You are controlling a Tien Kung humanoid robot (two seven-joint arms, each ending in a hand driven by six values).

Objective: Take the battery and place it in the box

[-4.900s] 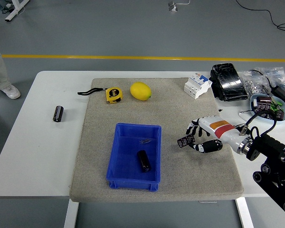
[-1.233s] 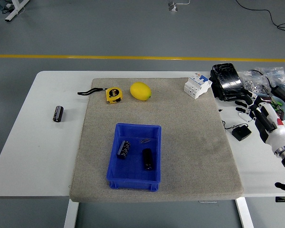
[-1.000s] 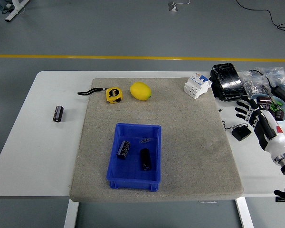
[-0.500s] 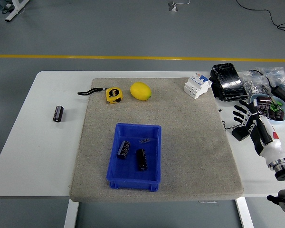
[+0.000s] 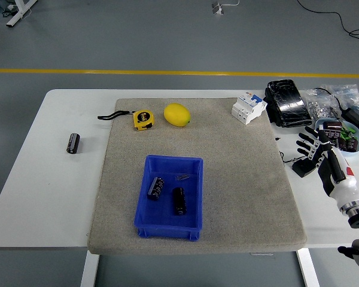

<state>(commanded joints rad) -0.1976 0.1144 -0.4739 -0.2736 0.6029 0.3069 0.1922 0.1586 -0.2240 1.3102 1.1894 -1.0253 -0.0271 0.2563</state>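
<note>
Two black cylindrical batteries (image 5: 179, 200) lying side by side inside a blue plastic box (image 5: 169, 197) on a grey felt mat (image 5: 239, 179). A third battery (image 5: 73, 143) left on the white table (image 5: 48, 179), well apart. Beyond the box, a yellow tape measure (image 5: 143, 118), a lemon (image 5: 176, 114), a white circuit breaker (image 5: 249, 106). Right hand (image 5: 323, 152) at the table's right edge, fingers spread, empty.

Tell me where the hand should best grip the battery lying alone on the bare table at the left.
Probably across the middle of its barrel, from above. The battery lies flat on the white table, long axis roughly near-to-far, so fingers could close on its left and right sides, both unobstructed.
</note>
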